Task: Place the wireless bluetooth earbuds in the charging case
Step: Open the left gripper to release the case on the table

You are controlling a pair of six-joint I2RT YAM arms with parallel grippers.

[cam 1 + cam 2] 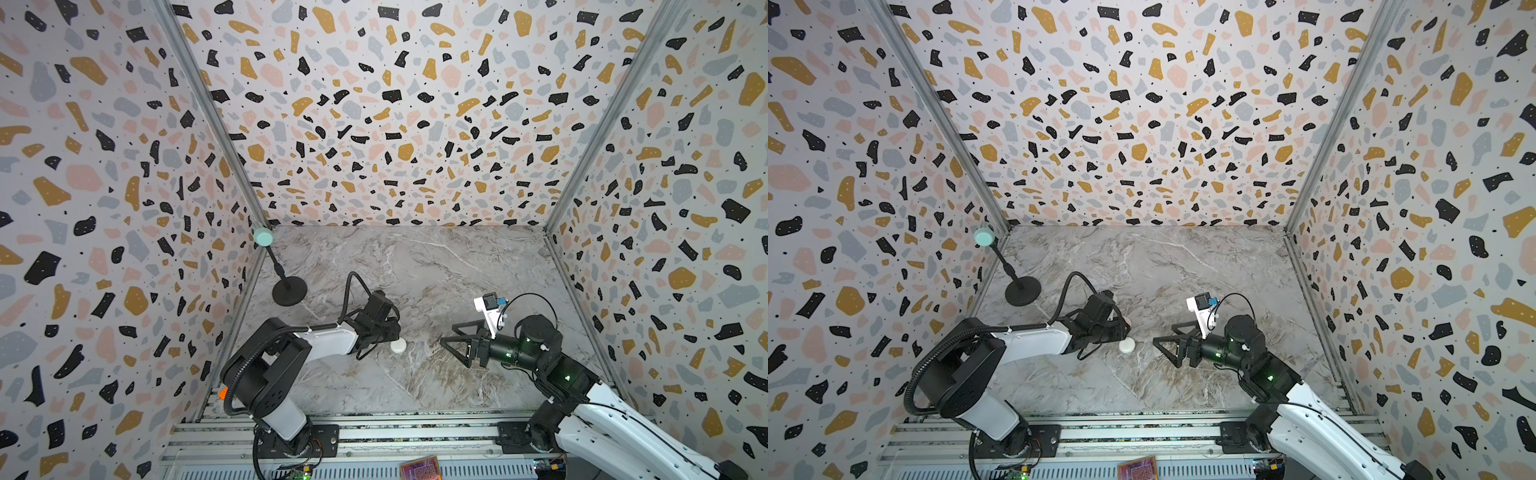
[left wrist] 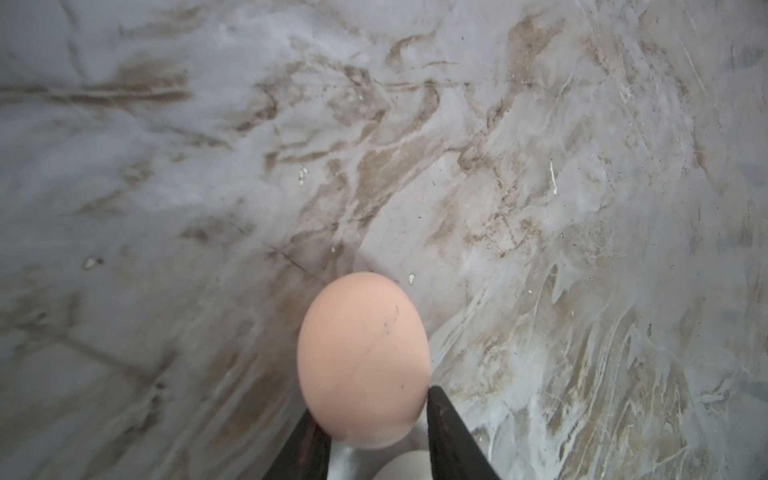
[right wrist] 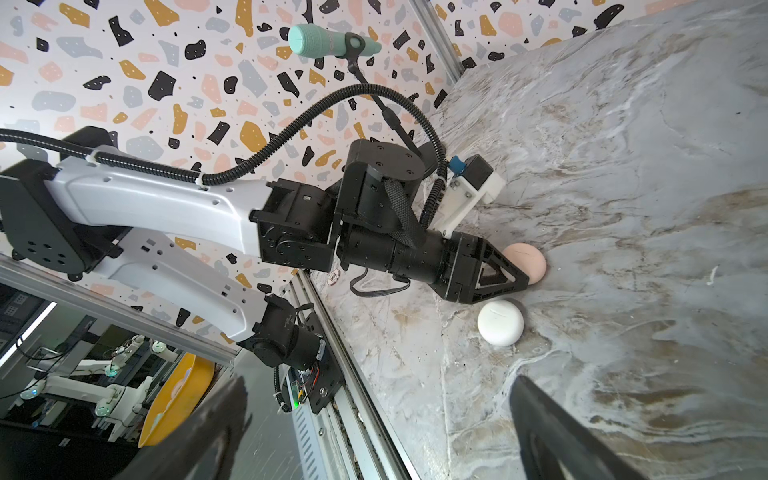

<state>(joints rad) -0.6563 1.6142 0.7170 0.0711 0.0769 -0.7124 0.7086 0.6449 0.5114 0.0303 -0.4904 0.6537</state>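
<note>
Earbuds not visible, maybe inside shut pink case (image 2: 363,361), white case (image 3: 500,323) beside it. Left gripper (image 2: 370,401), part-open, straddles pink case, grip unclear; right gripper (image 1: 447,333) gapes empty. Pink case looks light, slick: pinch widest flanks.

The left jaws hide most of the pink case (image 1: 1126,321) in a top view.

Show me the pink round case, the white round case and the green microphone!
pink round case (image 2: 363,361), left wrist view, middle of its smooth shell.
white round case (image 3: 500,323), right wrist view, middle of its top.
green microphone (image 3: 309,40), right wrist view, on its mint head.
</note>
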